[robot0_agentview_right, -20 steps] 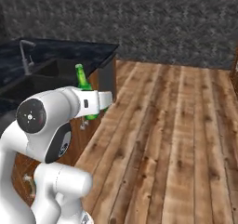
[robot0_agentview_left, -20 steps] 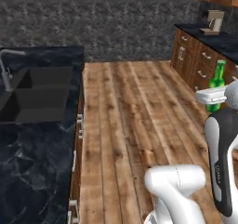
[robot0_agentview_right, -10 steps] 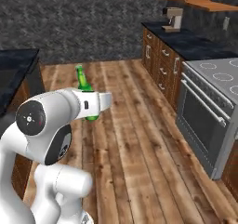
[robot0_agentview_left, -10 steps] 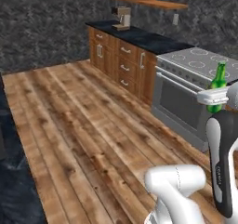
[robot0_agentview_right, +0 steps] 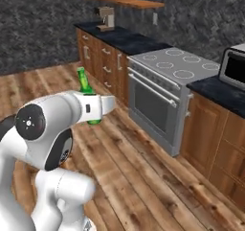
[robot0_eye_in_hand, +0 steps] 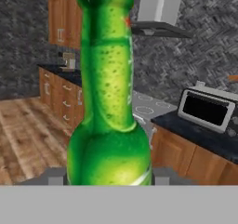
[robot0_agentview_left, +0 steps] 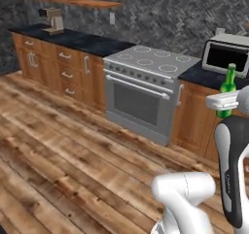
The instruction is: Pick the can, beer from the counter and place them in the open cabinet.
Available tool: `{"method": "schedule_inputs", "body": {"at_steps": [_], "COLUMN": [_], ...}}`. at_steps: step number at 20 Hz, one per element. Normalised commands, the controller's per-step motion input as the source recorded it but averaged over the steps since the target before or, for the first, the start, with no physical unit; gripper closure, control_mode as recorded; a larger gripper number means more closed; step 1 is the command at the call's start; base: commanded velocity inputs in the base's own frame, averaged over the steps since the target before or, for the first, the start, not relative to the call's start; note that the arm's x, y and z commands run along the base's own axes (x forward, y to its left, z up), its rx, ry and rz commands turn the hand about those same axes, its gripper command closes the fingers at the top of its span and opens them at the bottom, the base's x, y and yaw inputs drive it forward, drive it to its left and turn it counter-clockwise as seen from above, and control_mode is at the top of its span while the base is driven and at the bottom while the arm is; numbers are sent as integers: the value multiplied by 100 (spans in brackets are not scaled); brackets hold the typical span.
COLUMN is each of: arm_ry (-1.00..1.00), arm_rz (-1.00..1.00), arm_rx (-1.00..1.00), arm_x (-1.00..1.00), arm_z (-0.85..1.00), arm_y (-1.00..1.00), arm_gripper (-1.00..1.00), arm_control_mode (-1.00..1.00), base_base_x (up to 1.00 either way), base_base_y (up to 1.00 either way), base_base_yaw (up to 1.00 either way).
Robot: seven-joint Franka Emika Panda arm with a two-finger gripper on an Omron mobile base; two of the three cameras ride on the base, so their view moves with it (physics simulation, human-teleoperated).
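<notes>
While hand (robot0_agentview_right: 95, 111) grips it, beer (robot0_agentview_right: 85, 84) stands upright, neck up.

We see the beer (robot0_agentview_left: 227, 88), a slim green glass bottle with a long neck, standing upright in the air, clamped low on its body in the tool (robot0_agentview_right: 98, 108). In the left base view it sits at 3 o'clock, in front of the black worktop (robot0_agentview_left: 204, 75). In the right base view the bottle (robot0_agentview_right: 86, 88) lies at 10 o'clock. In the hand view its neck (robot0_eye_in_hand: 108, 69) rises toward 12 o'clock.
</notes>
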Motion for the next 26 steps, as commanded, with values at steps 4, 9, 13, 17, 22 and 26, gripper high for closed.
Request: {"method": "schedule_inputs", "body": {"at_steps": [4,9,13,17,22,26], "arm_ry": [0,0,0,0,0,0], "arm_rz": [0,0,0,0,0,0], "arm_rx": [0,0,0,0,0,0], "arm_x": [0,0,0,0,0,0], "arm_z": [0,0,0,0,0,0], "arm_y": [0,0,0,0,0,0], "arm_gripper": [100,100,100,100,100,100], "arm_control_mode": [100,100,100,100,100,100], "base_base_x": [0,0,12,33,25,4], "base_base_y": [-20,-50,-33,-10,-9,-7], "base_base_yaw": [-72,-61,-61,-51,-58,-84]}}
